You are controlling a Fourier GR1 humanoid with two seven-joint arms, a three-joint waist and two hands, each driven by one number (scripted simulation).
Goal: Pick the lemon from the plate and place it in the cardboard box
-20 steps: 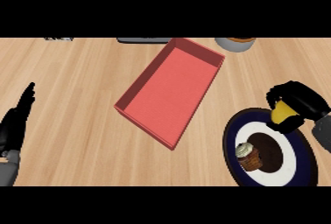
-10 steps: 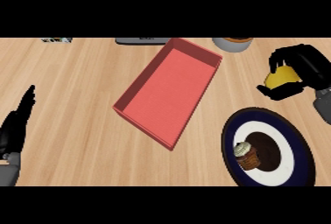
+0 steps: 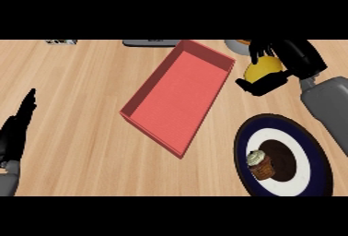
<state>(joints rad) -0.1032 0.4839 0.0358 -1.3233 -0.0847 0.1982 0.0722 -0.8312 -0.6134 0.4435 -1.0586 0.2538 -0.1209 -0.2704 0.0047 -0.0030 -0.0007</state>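
Right hand [image 3: 293, 54] curled round lemon [image 3: 262, 69], just beside red box [image 3: 180, 92]; cupcake [image 3: 260, 165] on plate [image 3: 242, 143]; left hand [image 3: 15, 133] open at left edge.

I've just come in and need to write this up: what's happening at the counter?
The robot's right hand is curled round the lemon and holds it just right of the far corner of the red box. The lemon is off the plate, which has only a cupcake on it, and it is not yet in the box. The left hand rests open at the view's left edge.
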